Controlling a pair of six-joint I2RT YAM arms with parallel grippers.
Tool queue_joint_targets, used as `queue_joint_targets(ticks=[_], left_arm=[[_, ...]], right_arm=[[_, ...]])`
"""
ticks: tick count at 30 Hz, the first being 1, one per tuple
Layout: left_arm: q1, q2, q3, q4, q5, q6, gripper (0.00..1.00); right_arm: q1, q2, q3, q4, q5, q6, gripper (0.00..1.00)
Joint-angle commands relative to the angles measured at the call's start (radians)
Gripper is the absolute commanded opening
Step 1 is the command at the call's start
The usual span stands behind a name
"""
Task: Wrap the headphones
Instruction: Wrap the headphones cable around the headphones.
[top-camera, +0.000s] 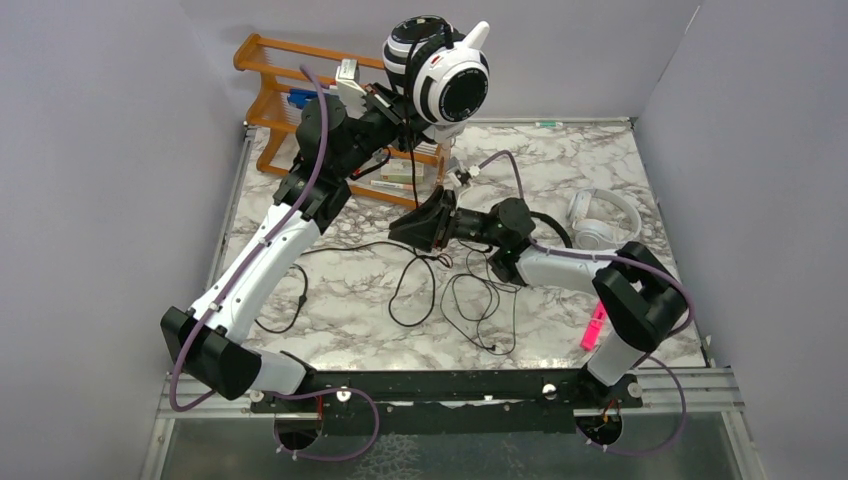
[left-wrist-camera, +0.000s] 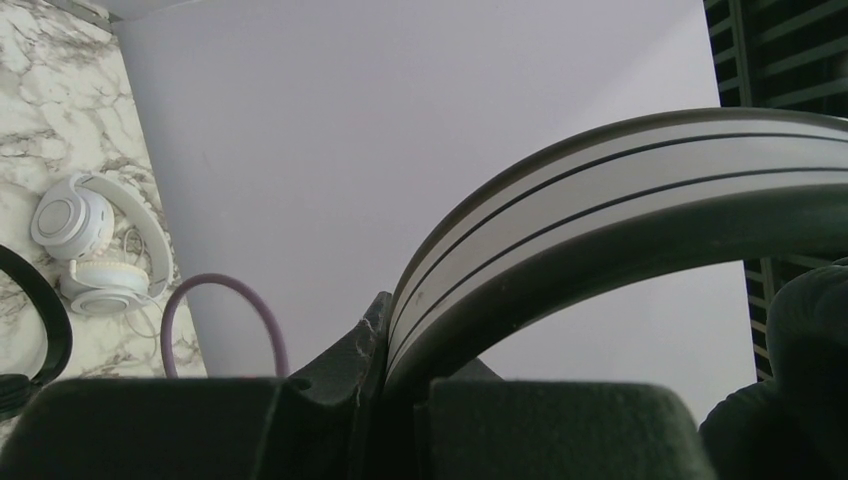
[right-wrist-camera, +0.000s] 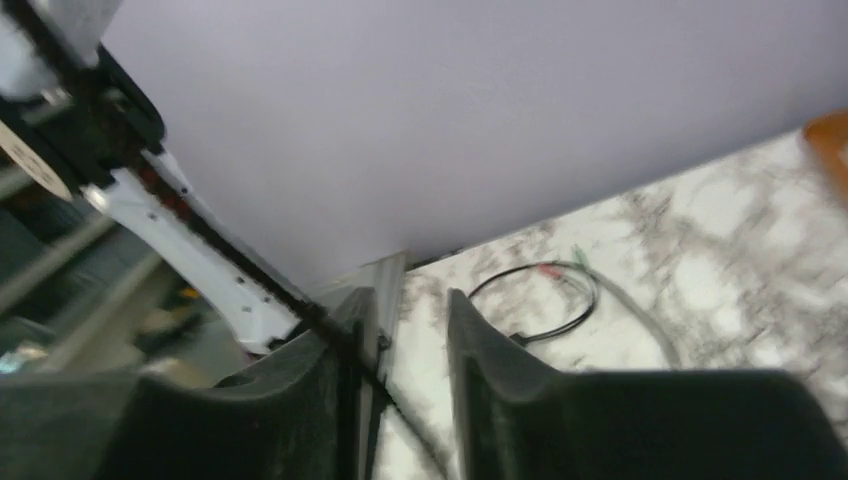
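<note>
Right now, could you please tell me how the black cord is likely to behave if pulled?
The black cord lies in loose loops on the table, so it is probably floppy and will trail, not hold shape. It looks thin, so it might slip through the right gripper. Overlapping loops may tangle.

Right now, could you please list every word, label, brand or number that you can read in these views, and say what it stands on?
No text can be read in any view.
Flat items in the wooden rack: any print is too small to read.
White and black headphones, raised: no legible brand or lettering.
All-white headphones: no marking shows.
</note>
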Motion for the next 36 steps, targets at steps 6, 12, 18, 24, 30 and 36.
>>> queue_joint_targets(ticks=[6,12,18,24,30,36], left_arm=[[0.084,-0.06,0.03,0.007,0.066,0.007,0.0],[0.124,-0.057,0.039,-0.006,0.211,0.07,0.0],[0.138,-0.084,0.082,-0.184,0.227,0.248,0.0],[0.149,-0.076,0.165,-0.347,0.208,0.409,0.0],[0.149,-0.089,0.228,-0.42,0.145,0.566,0.0],[0.148,-0.11,0.227,-0.466,0.263,0.849,0.0]], right_arm=[[-0.068,-0.289,-0.209,-0.231,0.118,-0.013,0.0],[-0.192,-0.484,-0.107,-0.78,0.057,-0.18,0.0],[-0.305,-0.55,-0.016,-1.094,-0.002,-0.261,0.0],[-0.32,-0.585,0.068,-1.328,-0.013,-0.336,0.0],[-0.328,-0.583,0.118,-1.48,0.072,-0.394,0.0],[-0.368,-0.488,0.233,-1.57,0.106,-0.479,0.0]])
